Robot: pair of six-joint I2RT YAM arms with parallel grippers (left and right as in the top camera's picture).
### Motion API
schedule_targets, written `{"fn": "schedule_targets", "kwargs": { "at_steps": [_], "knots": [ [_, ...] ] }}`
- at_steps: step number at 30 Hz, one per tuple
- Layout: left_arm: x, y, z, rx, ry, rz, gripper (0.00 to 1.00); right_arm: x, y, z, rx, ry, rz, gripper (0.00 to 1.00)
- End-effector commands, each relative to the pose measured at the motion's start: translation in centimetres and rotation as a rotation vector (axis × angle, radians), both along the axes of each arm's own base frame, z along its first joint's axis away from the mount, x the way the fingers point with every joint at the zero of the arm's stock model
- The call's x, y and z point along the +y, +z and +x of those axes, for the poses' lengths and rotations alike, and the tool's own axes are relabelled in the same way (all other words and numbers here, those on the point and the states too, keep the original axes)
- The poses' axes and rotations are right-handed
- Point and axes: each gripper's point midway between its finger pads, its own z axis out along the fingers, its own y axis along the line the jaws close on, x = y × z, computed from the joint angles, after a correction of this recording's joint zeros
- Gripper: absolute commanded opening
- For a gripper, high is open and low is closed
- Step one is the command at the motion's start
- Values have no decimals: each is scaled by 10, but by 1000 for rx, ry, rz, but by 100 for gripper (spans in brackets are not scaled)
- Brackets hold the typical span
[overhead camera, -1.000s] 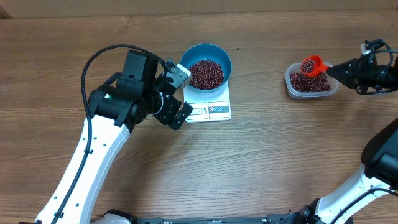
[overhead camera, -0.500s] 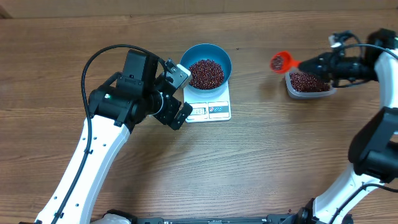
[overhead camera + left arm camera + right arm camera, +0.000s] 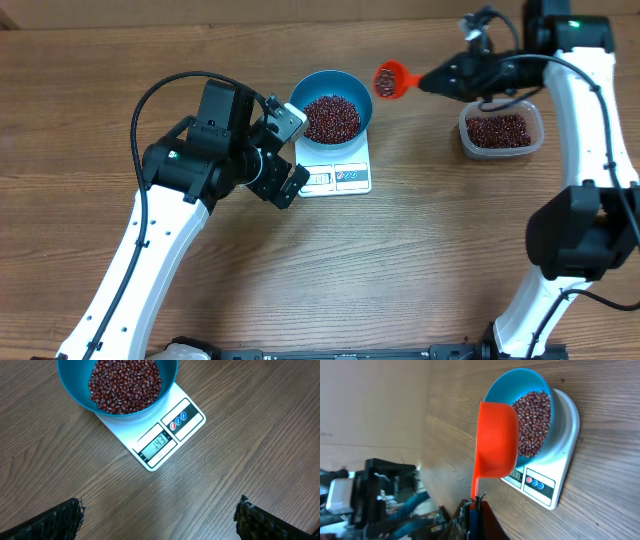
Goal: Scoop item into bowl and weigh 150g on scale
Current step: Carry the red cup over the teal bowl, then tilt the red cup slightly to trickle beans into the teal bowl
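Here, right pincer (image 3: 428,78) clamped on red scoop (image 3: 388,79) near blue bowl (image 3: 330,78), beans (image 3: 331,117) in bowl on white scale (image 3: 350,178), left pincer (image 3: 295,152) wide apart.

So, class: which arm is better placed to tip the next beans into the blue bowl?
Right: the right hand is shut on the loaded red scoop, close beside the blue bowl. The left hand is open, empty, beside the scale.
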Motion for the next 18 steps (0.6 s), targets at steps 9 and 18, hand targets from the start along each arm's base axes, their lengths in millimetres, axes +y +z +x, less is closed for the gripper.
{"fn": "schedule_targets", "kwargs": {
  "at_steps": [9, 18],
  "knots": [
    [-2, 12, 2, -25, 1, -29, 100, 54, -11, 5, -32, 21, -211, 4],
    [-2, 12, 2, -25, 1, -29, 100, 74, -14, 8, -117, 12, -403, 4]
  ]
}}
